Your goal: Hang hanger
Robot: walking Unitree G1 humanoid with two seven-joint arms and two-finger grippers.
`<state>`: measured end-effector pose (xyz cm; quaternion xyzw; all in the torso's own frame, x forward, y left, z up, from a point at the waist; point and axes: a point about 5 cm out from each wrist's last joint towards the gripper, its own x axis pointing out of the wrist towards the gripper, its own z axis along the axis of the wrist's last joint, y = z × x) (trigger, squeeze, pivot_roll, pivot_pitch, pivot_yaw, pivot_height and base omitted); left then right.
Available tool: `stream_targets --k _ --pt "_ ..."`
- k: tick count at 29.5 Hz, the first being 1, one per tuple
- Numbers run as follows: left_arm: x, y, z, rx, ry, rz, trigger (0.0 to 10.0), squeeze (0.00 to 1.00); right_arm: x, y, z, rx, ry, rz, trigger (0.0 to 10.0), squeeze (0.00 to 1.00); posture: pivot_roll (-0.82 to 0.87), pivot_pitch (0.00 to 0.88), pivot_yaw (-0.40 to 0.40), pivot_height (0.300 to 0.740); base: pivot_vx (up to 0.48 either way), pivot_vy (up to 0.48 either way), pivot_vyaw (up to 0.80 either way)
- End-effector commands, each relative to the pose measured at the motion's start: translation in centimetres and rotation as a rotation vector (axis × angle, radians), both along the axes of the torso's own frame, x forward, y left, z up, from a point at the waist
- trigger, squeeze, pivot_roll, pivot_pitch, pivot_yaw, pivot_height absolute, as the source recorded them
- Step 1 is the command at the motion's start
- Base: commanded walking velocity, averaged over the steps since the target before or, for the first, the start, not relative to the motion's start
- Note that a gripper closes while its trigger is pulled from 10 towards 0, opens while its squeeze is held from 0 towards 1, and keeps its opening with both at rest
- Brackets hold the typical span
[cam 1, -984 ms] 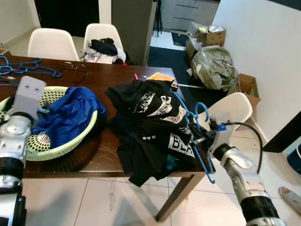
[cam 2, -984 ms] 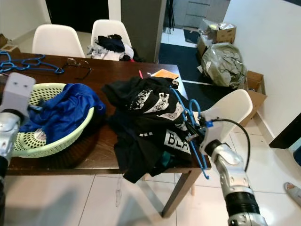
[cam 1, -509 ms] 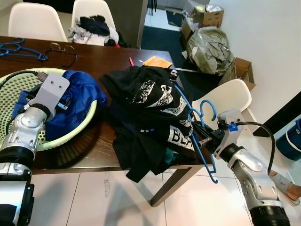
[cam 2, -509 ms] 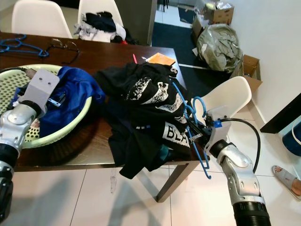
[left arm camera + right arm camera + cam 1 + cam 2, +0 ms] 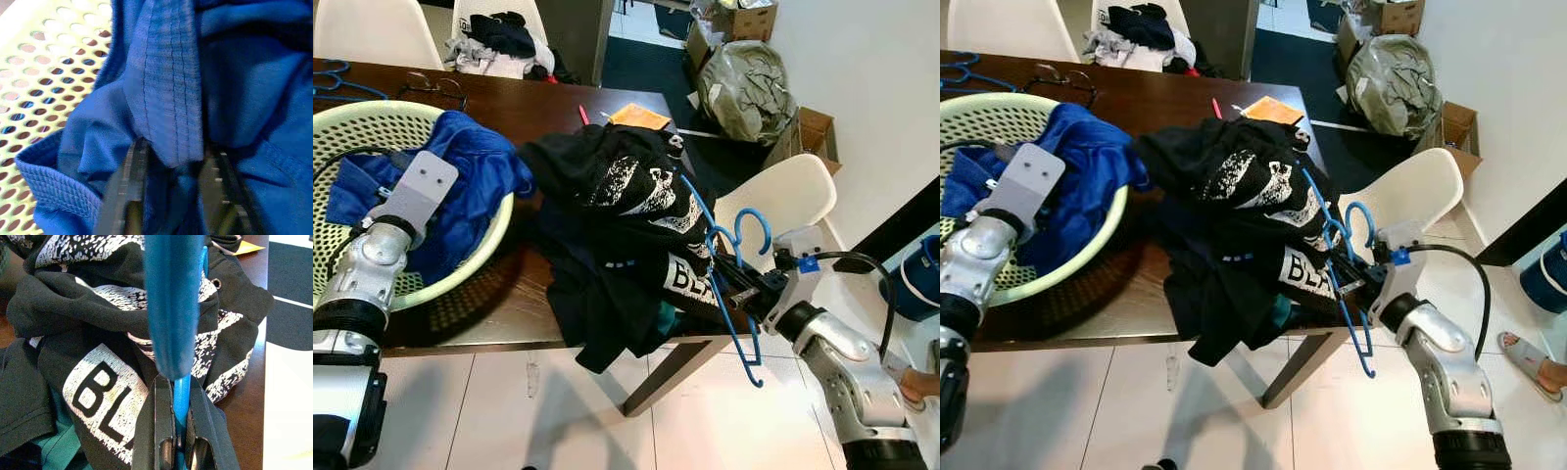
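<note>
One blue hanger (image 5: 724, 284) in right jaws (image 5: 741, 292) (clamped), one basket (image 5: 372, 122)

Bright blue hanger (image 5: 732, 294). Black shirts (image 5: 626, 211) with white speckled print and white block letters, a bit of teal underneath. Royal blue cloth (image 5: 470, 186) in a pale green perforated basket (image 5: 372, 122). Dark brown table (image 5: 519, 103). White chair (image 5: 783, 201). Orange paper (image 5: 641, 116).
</note>
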<state>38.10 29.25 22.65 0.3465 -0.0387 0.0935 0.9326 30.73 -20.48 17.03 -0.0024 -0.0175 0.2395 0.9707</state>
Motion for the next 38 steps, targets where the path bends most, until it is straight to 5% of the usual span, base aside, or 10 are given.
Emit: stream_targets --k 1,6,16,18,21,23,32,34,38 --pt "-0.4 0.5 -1.6 -0.02 0.056 0.022 0.0 0.0 -0.3 -0.1 -1.5 -0.002 0.077 -0.001 10.0 0.0 -0.1 0.244 -0.19 0.74 0.0 0.0 0.0" --pt "-0.2 0.0 -1.5 -0.02 0.045 0.002 0.0 0.0 -0.2 0.1 -1.5 0.003 0.083 -0.003 10.0 0.0 -0.09 0.223 -0.188 0.74 0.0 0.0 0.0" --pt "0.5 -6.9 5.7 -0.186 -0.21 -0.435 0.4 0.0 0.6 0.7 -1.8 0.036 0.096 -0.012 10.0 0.0 -0.05 0.175 -0.163 0.74 0.0 0.0 0.0" --pt "-1.0 -10.3 8.9 -0.272 -0.298 -0.673 1.5 0.0 0.8 1.0 -2.0 0.05 0.096 -0.016 10.0 0.0 -0.04 0.158 -0.142 0.74 0.0 0.0 0.0" --pt "-2.0 -11.6 10.2 -0.296 -0.33 -0.768 1.8 0.0 1.0 1.2 -2.0 0.06 0.096 -0.019 10.0 0.0 -0.03 0.151 -0.131 0.74 0.0 0.0 0.0" --pt "-3.8 -13.3 12.3 -0.327 -0.366 -0.906 2.9 0.0 1.1 1.3 -2.2 0.089 0.094 -0.029 10.0 0.0 -0.02 0.142 -0.118 0.74 0.0 0.0 0.0" --pt "-4.8 -13.3 13.9 -0.328 -0.395 -0.953 3.6 0.0 1.4 1.5 -2.3 0.116 0.092 -0.04 10.0 0.0 0.0 0.126 -0.098 0.74 0.0 0.0 0.0" --pt "-5.2 -11.3 16.7 -0.314 -0.473 -0.859 3.1 0.0 1.9 1.9 -2.6 0.144 0.09 -0.048 10.0 0.0 0.03 0.099 -0.08 0.74 0.0 0.0 0.0" --pt "-6.1 -11.2 17.9 -0.314 -0.467 -0.863 2.8 0.0 2.2 2.2 -2.7 0.16 0.089 -0.052 10.0 0.0 0.04 0.092 -0.075 0.74 0.0 0.0 0.0"
